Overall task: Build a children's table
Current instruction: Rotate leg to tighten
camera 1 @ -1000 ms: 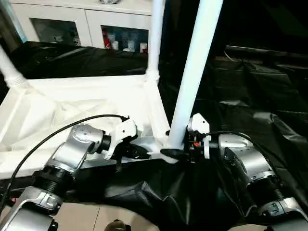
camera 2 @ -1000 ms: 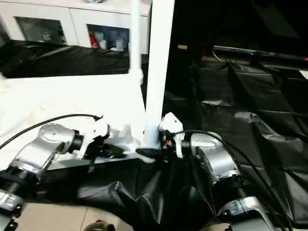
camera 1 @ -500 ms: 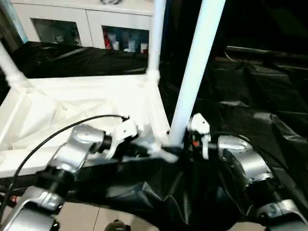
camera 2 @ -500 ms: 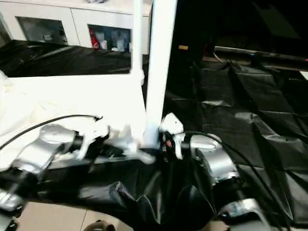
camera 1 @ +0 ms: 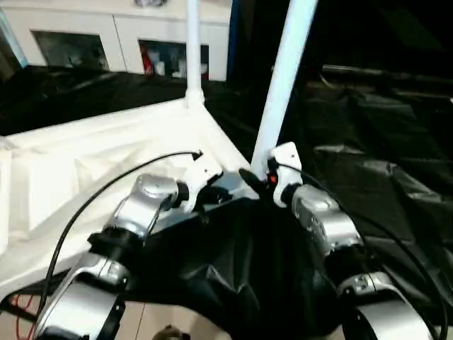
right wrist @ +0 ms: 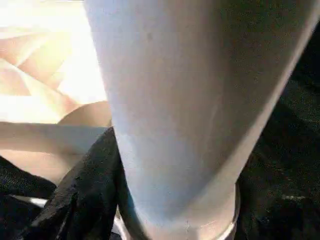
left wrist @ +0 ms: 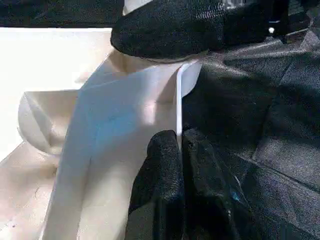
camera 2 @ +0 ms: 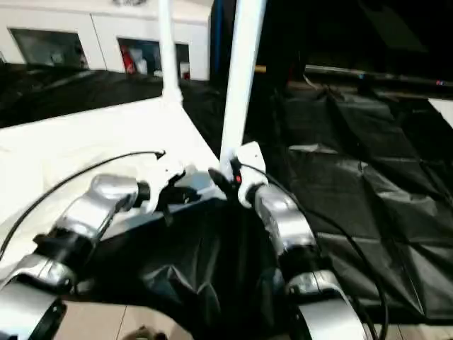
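Black plastic sheeting [camera 1: 368,163] covers the ground, and a white glass-door cabinet [camera 1: 120,42] stands along the far wall.

In the left eye view the upturned tabletop [camera 1: 78,170] lies on the sheeting, ribbed underside up, and is the landmark here. Two legs are visible: the near leg [camera 1: 283,78] rises from the tabletop's near right corner socket, and the far leg [camera 1: 192,49] stands at its far right corner. One tabletop, two legs counted; any others lie outside what can be seen. The left pincer [camera 1: 212,195] sits at the tabletop's near rim just beside the near corner, and the right pincer [camera 1: 256,177] is at the foot of the near leg.

The right eye view gives the same layout, with the near leg's foot touching the corner socket.

In the left wrist view the left pincer's fingers [left wrist: 165,170] are together, pinching the thin upright wall of the tabletop's rim.

In the right wrist view the near leg fills the space between black fingers [right wrist: 90,195] set apart around its base; whether they press on it I cannot tell.

The tabletop looks light, stiff and hollow, with a smooth plastic that is probably slippery; its thin rim should flex a little, so the ribbed wall near a corner seems the best hold. The legs look light and rigid but long, likely to lever in the socket, so low near the foot seems safest.
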You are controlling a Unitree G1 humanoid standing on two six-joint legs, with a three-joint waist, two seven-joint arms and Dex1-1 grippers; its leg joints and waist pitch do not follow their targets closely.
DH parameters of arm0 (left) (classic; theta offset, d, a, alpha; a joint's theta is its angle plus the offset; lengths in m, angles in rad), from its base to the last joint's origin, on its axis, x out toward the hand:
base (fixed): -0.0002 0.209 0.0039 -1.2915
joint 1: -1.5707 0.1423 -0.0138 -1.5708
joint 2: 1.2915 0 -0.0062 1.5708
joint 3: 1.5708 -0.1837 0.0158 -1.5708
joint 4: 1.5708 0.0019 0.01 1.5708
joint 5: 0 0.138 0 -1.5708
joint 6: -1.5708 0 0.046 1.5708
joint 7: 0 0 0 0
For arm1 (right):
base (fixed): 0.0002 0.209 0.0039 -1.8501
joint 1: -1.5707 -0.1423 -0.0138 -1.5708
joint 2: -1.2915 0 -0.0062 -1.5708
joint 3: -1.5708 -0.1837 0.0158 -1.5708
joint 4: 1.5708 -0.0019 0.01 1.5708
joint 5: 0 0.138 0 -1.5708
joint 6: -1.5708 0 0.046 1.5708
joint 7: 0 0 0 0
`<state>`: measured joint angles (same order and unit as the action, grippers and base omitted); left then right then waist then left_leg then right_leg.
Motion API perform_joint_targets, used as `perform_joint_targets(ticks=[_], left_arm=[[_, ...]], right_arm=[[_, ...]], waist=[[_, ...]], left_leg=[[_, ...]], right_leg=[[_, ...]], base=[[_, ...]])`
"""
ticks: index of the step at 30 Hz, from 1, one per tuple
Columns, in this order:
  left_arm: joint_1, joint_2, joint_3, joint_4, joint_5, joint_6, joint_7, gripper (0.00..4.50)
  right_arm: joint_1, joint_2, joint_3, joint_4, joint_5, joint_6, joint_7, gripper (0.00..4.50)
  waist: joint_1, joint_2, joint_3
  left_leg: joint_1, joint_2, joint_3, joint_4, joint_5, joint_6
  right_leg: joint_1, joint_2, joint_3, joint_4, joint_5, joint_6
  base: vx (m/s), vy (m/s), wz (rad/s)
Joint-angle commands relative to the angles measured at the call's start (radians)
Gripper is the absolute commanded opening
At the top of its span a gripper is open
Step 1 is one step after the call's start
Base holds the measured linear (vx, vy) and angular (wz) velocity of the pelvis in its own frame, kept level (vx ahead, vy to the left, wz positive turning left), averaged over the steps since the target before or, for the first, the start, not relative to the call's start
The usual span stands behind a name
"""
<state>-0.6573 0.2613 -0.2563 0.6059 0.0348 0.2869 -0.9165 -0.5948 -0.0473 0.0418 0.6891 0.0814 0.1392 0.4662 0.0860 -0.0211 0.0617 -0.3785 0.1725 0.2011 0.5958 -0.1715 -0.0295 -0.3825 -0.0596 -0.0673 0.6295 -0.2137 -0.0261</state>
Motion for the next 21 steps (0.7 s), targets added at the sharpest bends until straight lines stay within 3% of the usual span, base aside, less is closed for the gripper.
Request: perform_joint_targets(ticks=[1,5,7,10,15,21], left_arm=[[-0.017,-0.041,0.005,-0.043,-0.033,-0.032,0.013,0.0],[0.034,0.004,-0.02,-0.099,-0.058,-0.076,-0.114,0.0],[0.055,0.023,-0.029,-0.123,-0.07,-0.101,-0.169,0.0],[0.084,0.06,-0.042,-0.154,-0.077,-0.1,-0.226,0.0],[0.107,0.102,-0.043,-0.184,-0.096,-0.113,-0.304,0.0],[0.134,0.144,-0.048,-0.239,-0.127,-0.095,-0.408,0.0]], right_arm=[[0.005,0.074,0.082,0.015,0.014,0.014,0.094,3.53],[0.033,0.017,0.11,-0.022,-0.006,-0.012,0.176,3.72],[0.047,-0.01,0.118,-0.048,0.002,-0.014,0.232,3.72],[0.078,-0.075,0.138,-0.1,0.014,-0.014,0.344,3.72],[0.111,-0.167,0.151,-0.171,0.036,0.002,0.496,3.72],[0.144,-0.248,0.178,-0.233,0.044,-0.001,0.624,3.72]], waist=[[-0.002,-0.001,-0.065],[-0.004,0.001,-0.066],[-0.004,0.001,-0.068],[0.001,0.002,-0.066],[0.007,0.003,-0.064],[0.015,-0.002,-0.063]], left_leg=[[0.024,0.072,-0.038,-0.076,-0.203,-0.001],[0.022,0.073,-0.039,-0.076,-0.207,-0.002],[0.021,0.074,-0.037,-0.074,-0.181,0.017],[0.021,0.074,-0.034,-0.073,-0.169,0.032],[0.024,0.077,-0.035,-0.076,-0.193,0.028],[0.024,0.077,-0.035,-0.075,-0.203,0.026]], right_leg=[[0.032,-0.109,0.064,-0.085,-0.172,-0.197],[0.034,-0.111,0.064,-0.085,-0.178,-0.196],[0.037,-0.109,0.064,-0.08,-0.121,-0.203],[0.037,-0.107,0.064,-0.079,-0.106,-0.21],[0.036,-0.105,0.063,-0.082,-0.137,-0.211],[0.033,-0.107,0.063,-0.084,-0.178,-0.209]], base=[[0.0,0.0,0.0],[0.0,0.0,0.0],[0.0,0.0,0.0],[0.0,0.0,0.0],[0.0,0.0,0.0],[0.0,0.0,0.0]])
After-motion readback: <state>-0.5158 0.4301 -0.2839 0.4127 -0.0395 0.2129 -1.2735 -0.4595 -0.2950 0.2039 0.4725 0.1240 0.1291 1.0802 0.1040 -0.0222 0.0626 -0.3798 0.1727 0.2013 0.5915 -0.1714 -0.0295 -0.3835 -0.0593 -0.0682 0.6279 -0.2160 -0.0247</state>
